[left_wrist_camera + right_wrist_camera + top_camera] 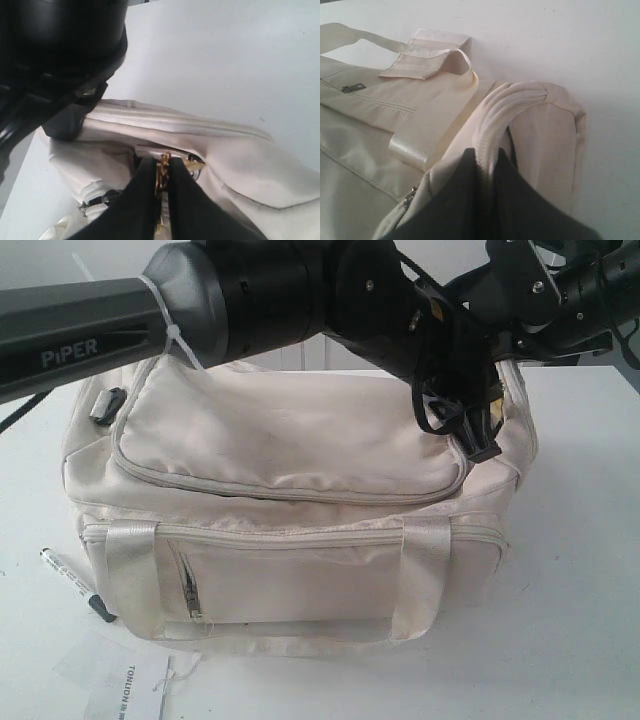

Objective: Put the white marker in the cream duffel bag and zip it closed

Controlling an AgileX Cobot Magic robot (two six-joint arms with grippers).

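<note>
Treat this as the unzipping step, judging by the top flap lying shut on the cream duffel bag (290,440) and the white marker (72,580) lying outside on the table (580,570), just beside the bag's left front corner. Note the left gripper (161,166) pinching the brass zipper pull (162,182) at the bag's right end, and the right gripper (487,162) pressed together on the rolled cream piping (512,95) near that end. Draw the pull along the curve of the zipper track rather than upward, to avoid bunching the soft cloth and jamming the teeth. Brace with the right pinch to hold the seam taut. Expect slack, creased fabric, glossy ribbed webbing handles (430,50), and a slim, hard, round marker barrel with a black cap, probably prone to rolling.
</note>
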